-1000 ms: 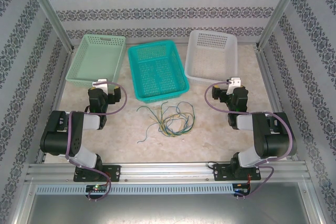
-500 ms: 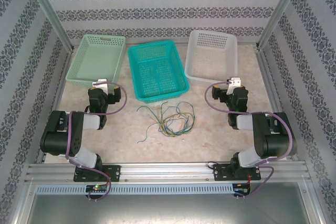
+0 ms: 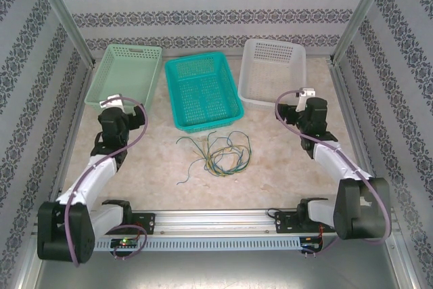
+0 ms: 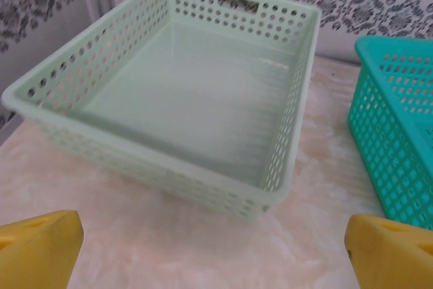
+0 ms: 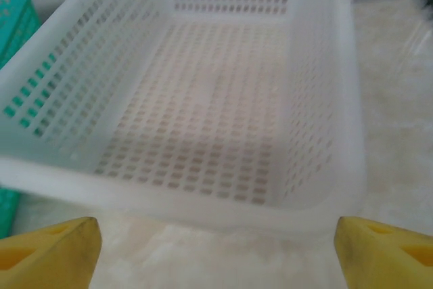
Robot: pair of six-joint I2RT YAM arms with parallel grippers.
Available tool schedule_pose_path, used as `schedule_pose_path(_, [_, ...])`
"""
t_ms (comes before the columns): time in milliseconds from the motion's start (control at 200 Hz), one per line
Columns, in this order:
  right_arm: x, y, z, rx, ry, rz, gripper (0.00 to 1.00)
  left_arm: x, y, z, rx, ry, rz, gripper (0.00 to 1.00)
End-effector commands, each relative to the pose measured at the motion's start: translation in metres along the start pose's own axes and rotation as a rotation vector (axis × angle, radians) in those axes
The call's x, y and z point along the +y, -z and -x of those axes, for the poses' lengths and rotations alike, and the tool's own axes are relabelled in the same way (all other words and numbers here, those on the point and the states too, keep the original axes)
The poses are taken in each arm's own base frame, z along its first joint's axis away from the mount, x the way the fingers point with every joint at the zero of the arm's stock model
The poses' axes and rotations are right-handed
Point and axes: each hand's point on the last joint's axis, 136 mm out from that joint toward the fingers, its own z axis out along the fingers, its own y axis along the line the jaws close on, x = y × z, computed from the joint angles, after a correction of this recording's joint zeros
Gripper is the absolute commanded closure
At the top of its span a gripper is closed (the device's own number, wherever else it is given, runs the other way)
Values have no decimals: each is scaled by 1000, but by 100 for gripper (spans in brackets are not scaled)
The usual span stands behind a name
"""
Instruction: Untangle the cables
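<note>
Cables (image 3: pixel 215 156), where?
Tangled on the counter (image 3: pixel 284 167), centre frame, just below the teal basket (image 3: pixel 203 91).
And your fingers?
My left fingers (image 4: pixel 37 248) and right fingers (image 5: pixel 47 248) spread wide, empty.

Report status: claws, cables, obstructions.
Left claw open, facing pale green plastic basket. Right claw open, facing white plastic basket. Thin yellow, blue and green cables tangled on table, untouched. Teal plastic basket behind them.

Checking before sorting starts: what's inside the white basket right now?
Nothing: the perforated floor of the white basket is bare. The cables lie outside it, on the table. In the right wrist view its near wall hides a thin strip of floor.
</note>
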Motion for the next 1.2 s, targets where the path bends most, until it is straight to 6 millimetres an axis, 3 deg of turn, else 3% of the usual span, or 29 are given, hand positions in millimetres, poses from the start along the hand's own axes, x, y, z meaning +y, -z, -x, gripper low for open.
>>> schedule_pose_path(0, [29,13,-44,245,-78,84,15,2,15,-31,166,66,20,0])
schedule_pose_path(160, [79,22,-73,432,-167,159,21,-49,30,-37,204,8,-176,0])
schedule_pose_path(305, [124,26,-104,584,-85,161,24,-96,43,-53,266,-134,-319,0])
schedule_pose_path(455, [155,25,-117,597,-59,158,24,-117,64,-68,324,-171,-405,0])
schedule_pose_path(629, [164,26,-127,610,-113,150,25,-137,108,-89,363,-244,-540,5])
schedule_pose_path(814, [167,31,-129,622,-178,149,25,-157,146,-137,458,-357,-714,12])
schedule_pose_path(1014, [161,32,-133,641,-212,106,25,-166,149,-171,559,-423,-759,14])
schedule_pose_path(1194, [159,33,-129,619,-216,102,24,-177,150,-180,595,-451,-812,22])
